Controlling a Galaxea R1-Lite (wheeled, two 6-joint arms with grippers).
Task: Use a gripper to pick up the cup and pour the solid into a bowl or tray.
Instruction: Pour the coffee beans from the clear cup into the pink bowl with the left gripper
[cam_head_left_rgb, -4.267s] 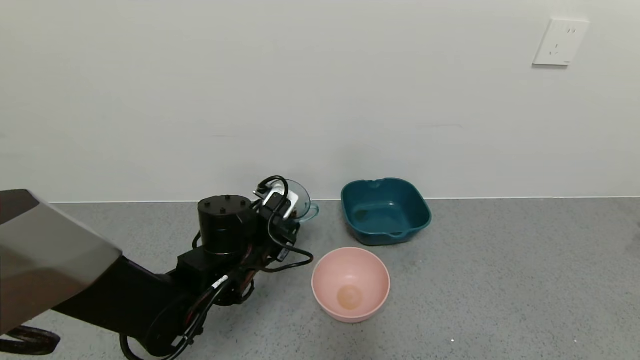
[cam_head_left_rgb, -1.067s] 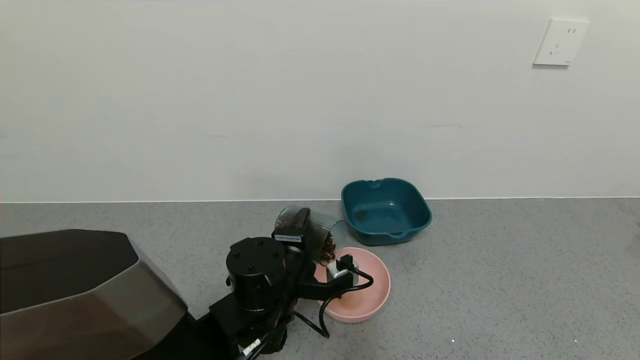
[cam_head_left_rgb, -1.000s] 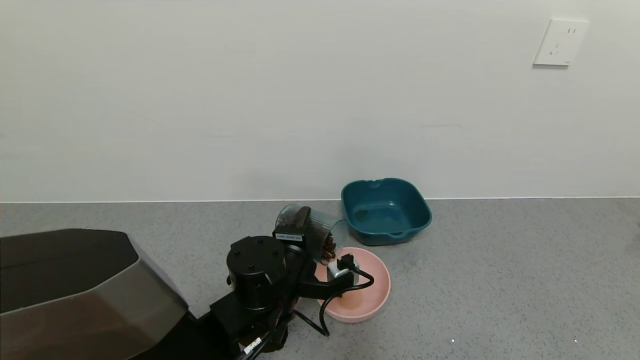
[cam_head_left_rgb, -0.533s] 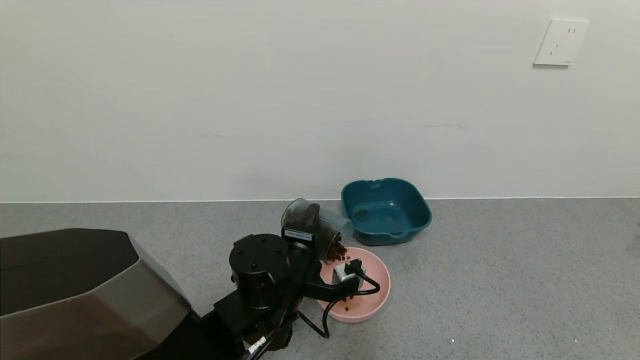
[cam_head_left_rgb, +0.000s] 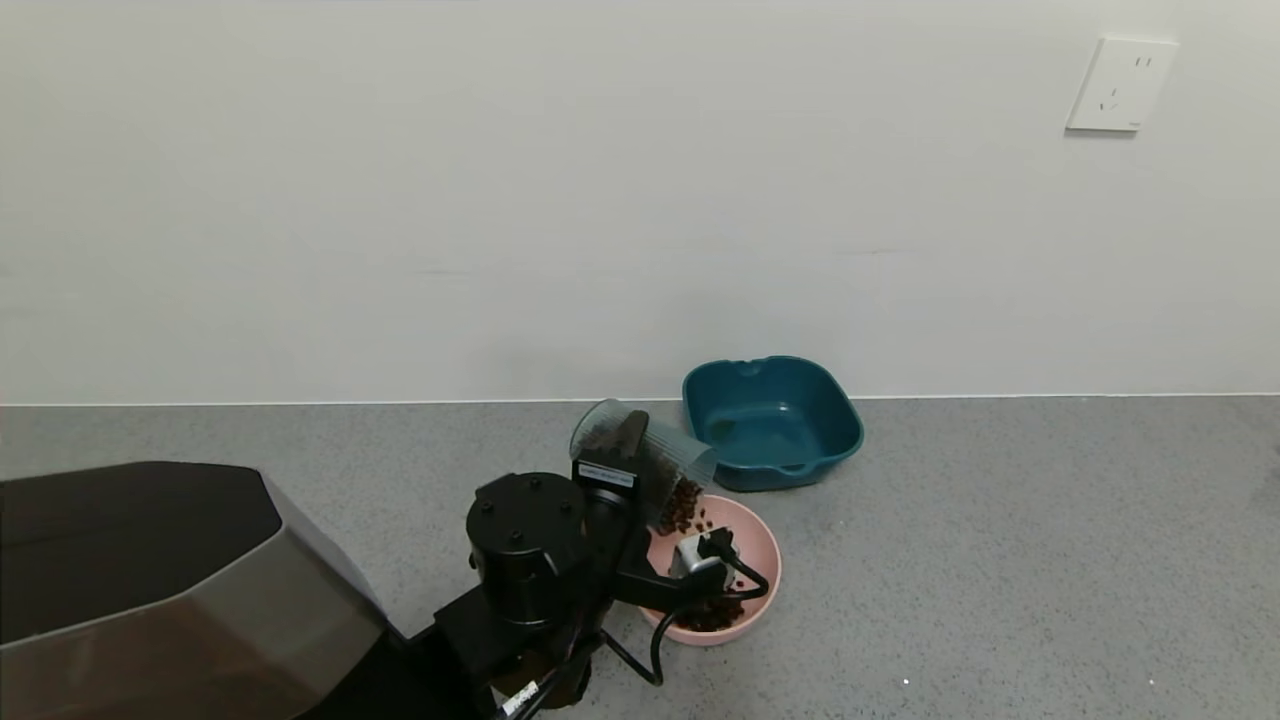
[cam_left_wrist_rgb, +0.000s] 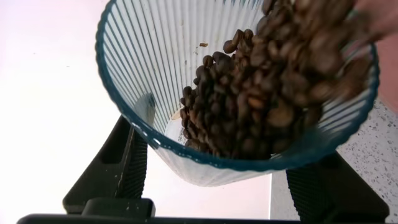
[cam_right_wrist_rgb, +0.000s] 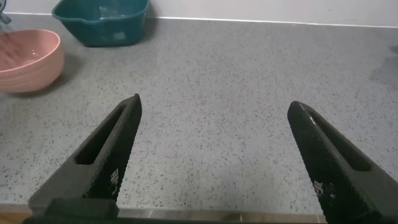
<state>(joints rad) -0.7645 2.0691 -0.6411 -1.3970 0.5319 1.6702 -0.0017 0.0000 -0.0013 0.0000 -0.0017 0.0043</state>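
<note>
Left gripper clamped on ribbed translucent blue-green plastic cup, mouth tipped toward 5 o'clock so dark brown beans drop into round pale pink bowl; right gripper parked, fingers apart

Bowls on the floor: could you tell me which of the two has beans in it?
The round pink bowl, under the tipped cup held by the left gripper. The square teal one holds none.

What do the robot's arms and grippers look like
The left arm is black with a round bolted joint cap, looping black cables, a white label and a small grey block. The right gripper has two long black jaws with textured inner faces and small white print.
</note>
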